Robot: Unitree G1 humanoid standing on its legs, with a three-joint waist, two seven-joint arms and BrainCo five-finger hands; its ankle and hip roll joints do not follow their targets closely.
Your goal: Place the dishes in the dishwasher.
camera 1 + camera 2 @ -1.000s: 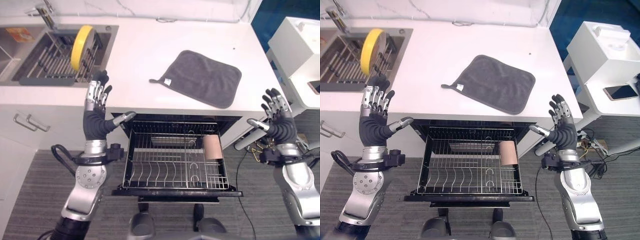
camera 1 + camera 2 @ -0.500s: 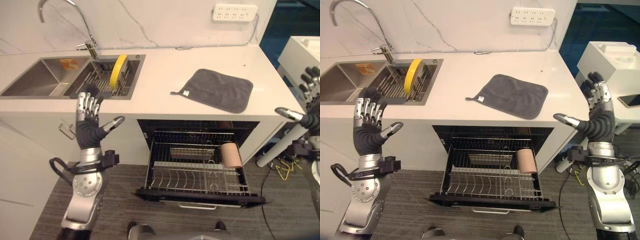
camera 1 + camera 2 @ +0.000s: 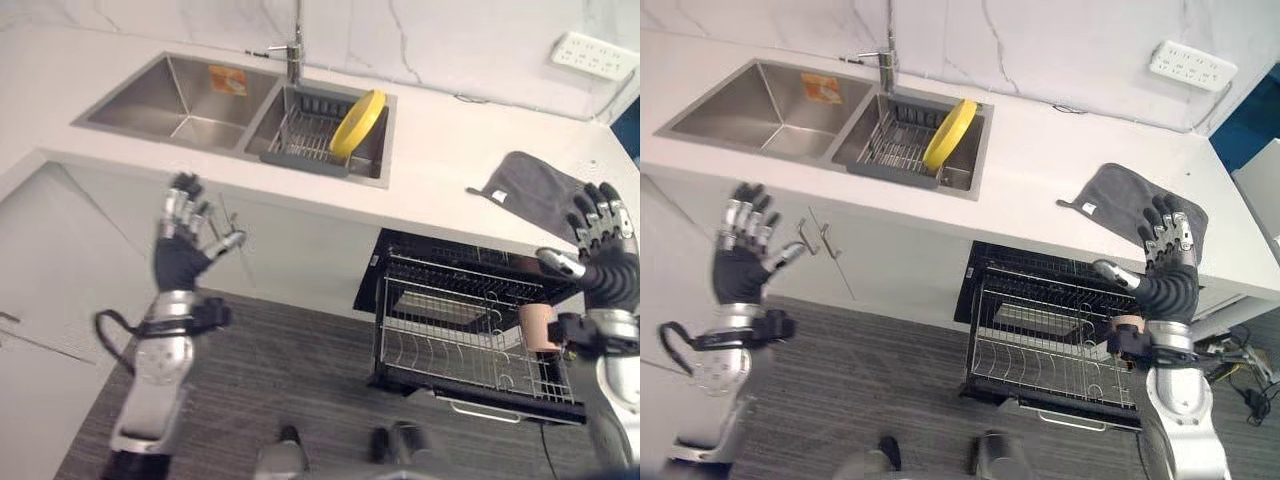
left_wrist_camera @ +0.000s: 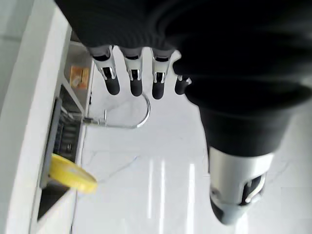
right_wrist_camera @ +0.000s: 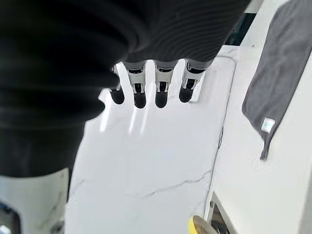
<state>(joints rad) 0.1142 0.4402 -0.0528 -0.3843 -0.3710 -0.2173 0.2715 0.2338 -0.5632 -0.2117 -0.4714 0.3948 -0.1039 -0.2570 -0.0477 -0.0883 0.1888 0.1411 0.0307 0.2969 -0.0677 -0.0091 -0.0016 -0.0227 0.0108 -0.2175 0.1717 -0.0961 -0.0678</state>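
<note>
No writing is legible. The yellow plate (image 3: 357,108) stands in the sink (image 3: 200,122) rack, well apart from both empty, open hands: left hand (image 3: 181,240), right hand (image 3: 603,254).

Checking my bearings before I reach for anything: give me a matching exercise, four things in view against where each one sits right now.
Things:
1. yellow plate
2. grey cloth
3. tan cup
4. faucet

Places:
A. lying flat on the countertop
B. on the pulled-out dishwasher rack
C. behind the sink, at its back edge
D. standing on edge in the sink's drying rack

Pairs: 1-D, 2-A, 3-B, 4-C
</note>
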